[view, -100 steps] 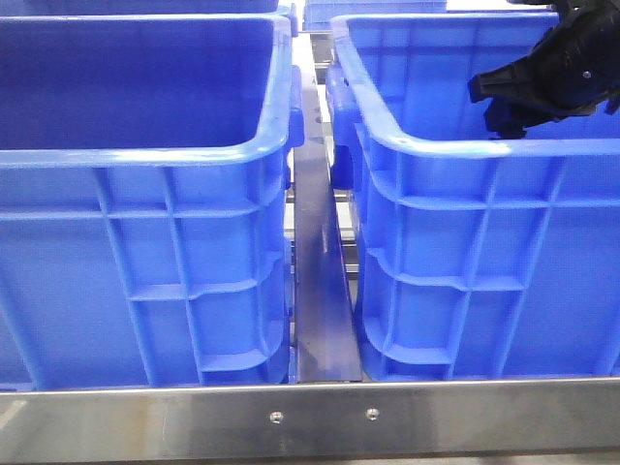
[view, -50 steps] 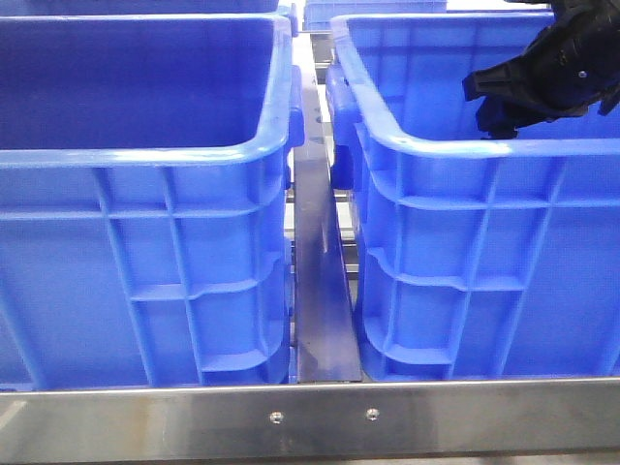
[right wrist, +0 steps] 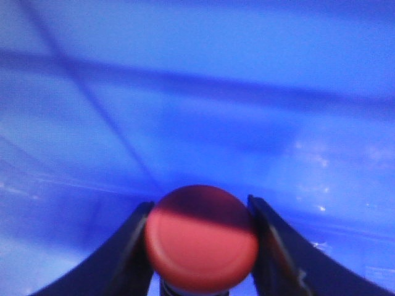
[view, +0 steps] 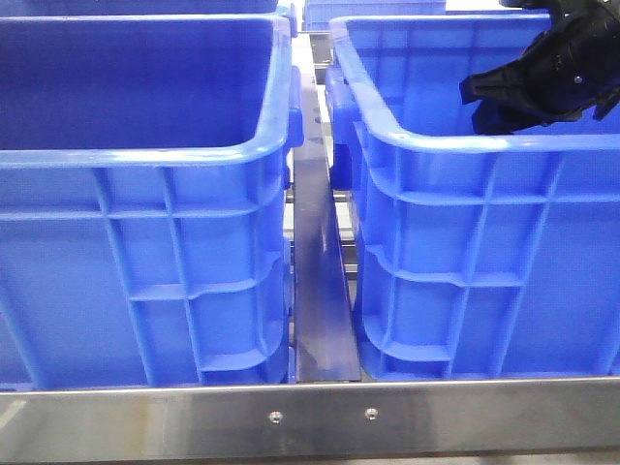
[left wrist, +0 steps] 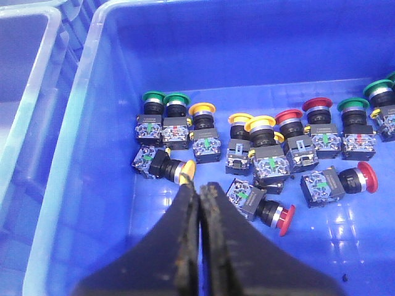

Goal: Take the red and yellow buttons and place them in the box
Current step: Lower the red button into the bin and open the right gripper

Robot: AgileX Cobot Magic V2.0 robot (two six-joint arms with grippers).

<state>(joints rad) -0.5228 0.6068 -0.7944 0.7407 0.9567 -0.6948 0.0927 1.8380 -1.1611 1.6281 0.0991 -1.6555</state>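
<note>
Red domed button cap [right wrist: 201,239] sits pinched between the right gripper [right wrist: 200,246] fingers, low inside the right-hand blue crate [view: 465,145]. The left gripper [left wrist: 199,200], fingers pressed together and empty, hovers over another blue bin [left wrist: 80,154] of loose red, yellow and green buttons. These look light, rigid and smooth-capped; gripping the blocky body below the dome seems safest.

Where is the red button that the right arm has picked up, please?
The red button sits clamped between the right gripper's fingers in the right wrist view, inside the blue crate on the right in the front view.
</note>
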